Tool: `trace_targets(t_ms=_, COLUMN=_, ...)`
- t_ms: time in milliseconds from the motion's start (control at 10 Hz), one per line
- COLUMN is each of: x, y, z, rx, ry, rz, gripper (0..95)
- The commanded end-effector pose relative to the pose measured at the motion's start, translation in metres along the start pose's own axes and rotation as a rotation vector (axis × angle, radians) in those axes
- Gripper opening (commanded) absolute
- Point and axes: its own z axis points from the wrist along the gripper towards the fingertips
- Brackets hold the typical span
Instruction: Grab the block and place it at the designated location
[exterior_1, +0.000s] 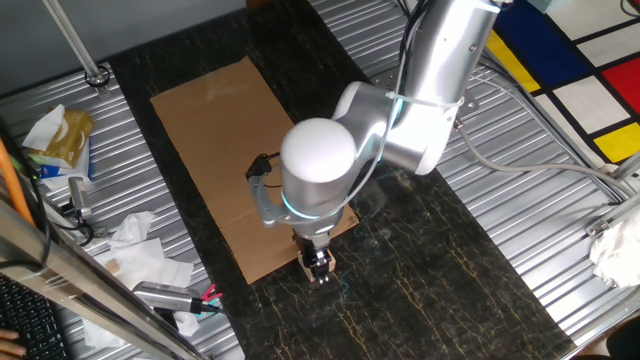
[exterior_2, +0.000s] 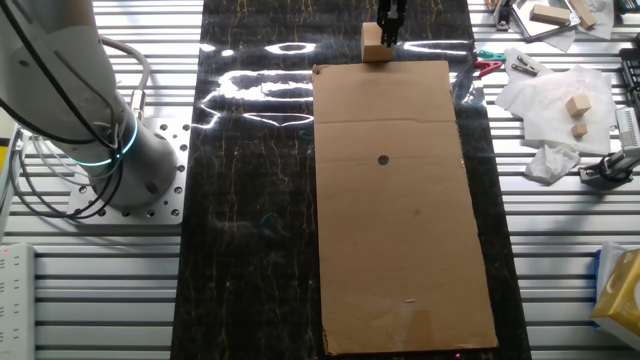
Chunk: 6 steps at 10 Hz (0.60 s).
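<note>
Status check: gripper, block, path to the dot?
Gripper down at the block, grip unconfirmed. Block on dark tabletop just off the cardboard sheet. Black dot unobstructed.

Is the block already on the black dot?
No: in the other fixed view the block sits at the far edge of the cardboard, beside the gripper, well apart from the dot.

crumpled white paper (exterior_2: 548, 100), spare wooden blocks (exterior_2: 577, 104)

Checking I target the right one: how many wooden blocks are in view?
5. One block at the claw, off the cardboard edge; two small on white paper; two top right. Others may be hidden.
</note>
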Motion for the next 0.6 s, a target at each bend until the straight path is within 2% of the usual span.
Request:
trace_targets(t_ms=100, x=0.0010, y=-0.0005, z=0.0000, rx=0.000, ry=0.000, rz=0.000, gripper=76.0)
trace_targets(t_ms=600, x=0.0013, y=-0.0003, z=0.0015, rx=0.000, ry=0.026, rz=0.007, gripper=76.0)
